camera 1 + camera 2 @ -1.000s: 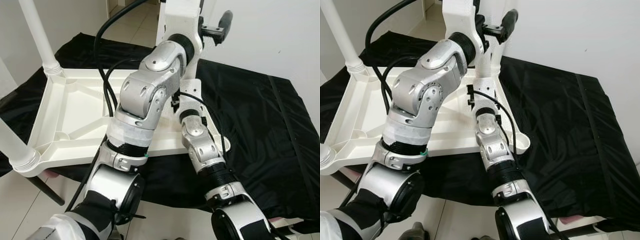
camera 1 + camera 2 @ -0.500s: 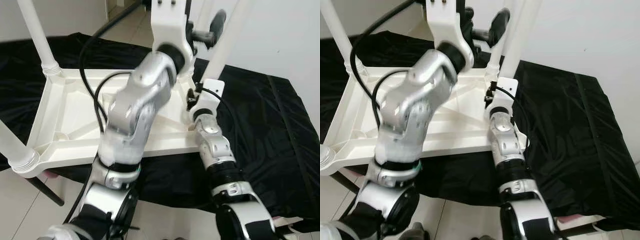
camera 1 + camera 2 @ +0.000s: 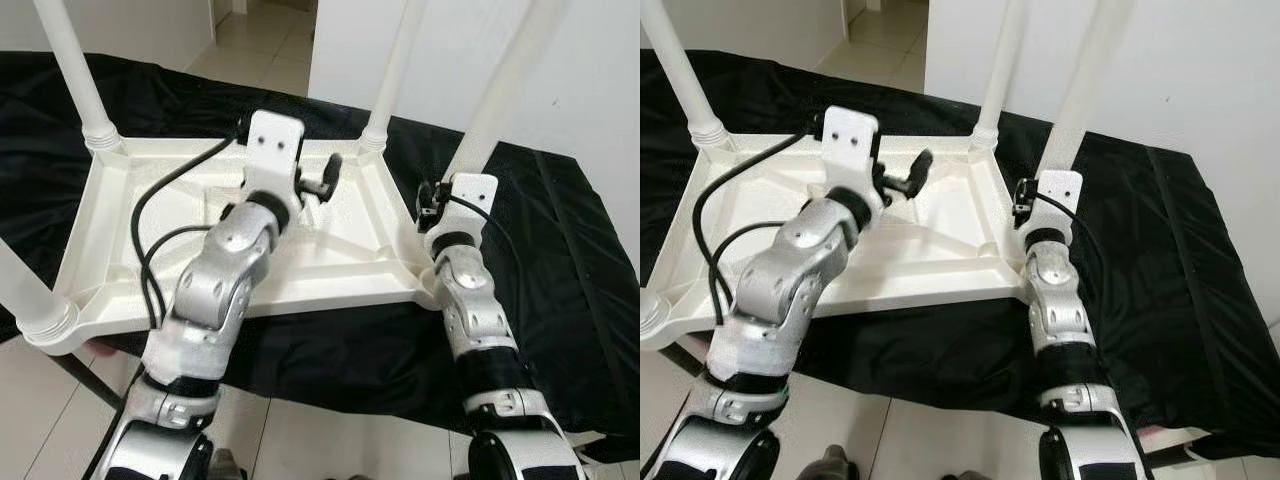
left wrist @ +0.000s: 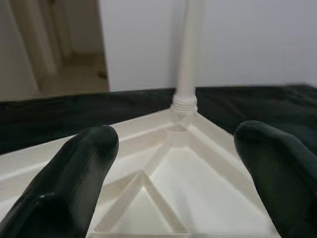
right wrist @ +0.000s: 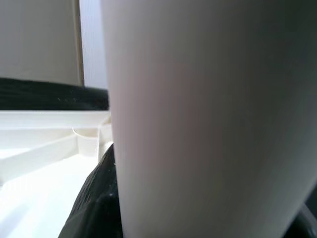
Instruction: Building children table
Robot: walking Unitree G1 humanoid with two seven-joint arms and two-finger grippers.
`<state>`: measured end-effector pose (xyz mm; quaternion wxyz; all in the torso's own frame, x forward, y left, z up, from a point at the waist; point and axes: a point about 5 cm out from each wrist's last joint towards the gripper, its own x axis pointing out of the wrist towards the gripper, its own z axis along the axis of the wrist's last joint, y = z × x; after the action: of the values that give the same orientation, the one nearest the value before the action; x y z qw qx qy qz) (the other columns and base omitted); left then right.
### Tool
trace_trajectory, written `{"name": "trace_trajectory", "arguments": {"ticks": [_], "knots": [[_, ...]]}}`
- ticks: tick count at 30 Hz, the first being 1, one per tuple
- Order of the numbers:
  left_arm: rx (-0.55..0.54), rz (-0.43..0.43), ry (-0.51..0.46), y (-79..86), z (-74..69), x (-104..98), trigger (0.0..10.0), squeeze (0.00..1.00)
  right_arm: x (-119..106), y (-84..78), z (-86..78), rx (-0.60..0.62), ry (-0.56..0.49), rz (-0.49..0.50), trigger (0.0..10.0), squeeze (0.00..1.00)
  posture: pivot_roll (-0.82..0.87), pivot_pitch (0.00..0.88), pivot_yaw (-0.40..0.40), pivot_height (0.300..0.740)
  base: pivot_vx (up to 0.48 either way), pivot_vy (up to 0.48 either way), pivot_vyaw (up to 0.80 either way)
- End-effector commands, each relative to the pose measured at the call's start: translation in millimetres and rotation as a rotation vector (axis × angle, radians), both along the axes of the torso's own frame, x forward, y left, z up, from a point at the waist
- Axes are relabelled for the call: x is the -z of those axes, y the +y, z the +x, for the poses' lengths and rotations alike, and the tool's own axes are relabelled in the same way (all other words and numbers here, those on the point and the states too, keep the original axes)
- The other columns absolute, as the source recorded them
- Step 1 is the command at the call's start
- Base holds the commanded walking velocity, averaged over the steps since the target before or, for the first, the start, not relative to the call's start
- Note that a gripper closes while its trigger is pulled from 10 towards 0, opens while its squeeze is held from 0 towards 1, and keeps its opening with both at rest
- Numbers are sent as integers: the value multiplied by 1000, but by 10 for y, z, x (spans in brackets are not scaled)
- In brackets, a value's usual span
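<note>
Four white plastic legs rise from an upturned white plastic children's table top (image 3: 150, 250) lying on a desk draped in black cloth (image 3: 560, 260). Right end effector (image 5: 99, 198) clasps the near-right leg (image 3: 500, 90) at its corner socket; judged best kept vertical while seated. Left end effector (image 4: 173, 163) hovers over the underside, fingers wide, empty. Its wrist view adds the far leg's threaded collar (image 4: 184, 103).

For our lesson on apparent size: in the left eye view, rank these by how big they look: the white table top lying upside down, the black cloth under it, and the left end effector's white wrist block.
1. Black cloth: spreads widest.
2. White table top.
3. Left end effector's white wrist block: smallest, though it sits nearer the camera.
</note>
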<state>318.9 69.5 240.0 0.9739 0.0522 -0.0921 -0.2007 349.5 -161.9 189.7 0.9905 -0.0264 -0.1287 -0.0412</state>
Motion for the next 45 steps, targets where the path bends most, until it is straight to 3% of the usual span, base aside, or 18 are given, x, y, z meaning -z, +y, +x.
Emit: {"name": "trace_trajectory", "arguments": {"ticks": [1,5,13,25,36,45], "knots": [[53,67,9,-42,-42,131,10000,0,15,-56,-42,9,-12,-10,10000,0,167,27,-95,740,0,0,0],[83,134,50,0,-140,355,10000,0,105,-118,-144,8,-5,-15,10000,0,162,31,-89,740,0,0,0],[188,143,43,-64,-265,447,10000,0,188,-125,-261,-33,-12,-2,10000,0,159,31,-87,740,0,0,0],[365,248,74,-236,-404,592,10000,0,386,-152,-393,-20,43,-27,10000,0,149,46,-71,740,0,0,0],[428,259,81,-321,-461,643,10000,0,502,-206,-424,-8,76,-18,10000,0,136,45,-61,740,0,0,0],[468,250,114,-372,-521,696,10000,0,624,-184,-348,-45,126,-35,10000,0,138,47,-66,740,0,0,0]]}}
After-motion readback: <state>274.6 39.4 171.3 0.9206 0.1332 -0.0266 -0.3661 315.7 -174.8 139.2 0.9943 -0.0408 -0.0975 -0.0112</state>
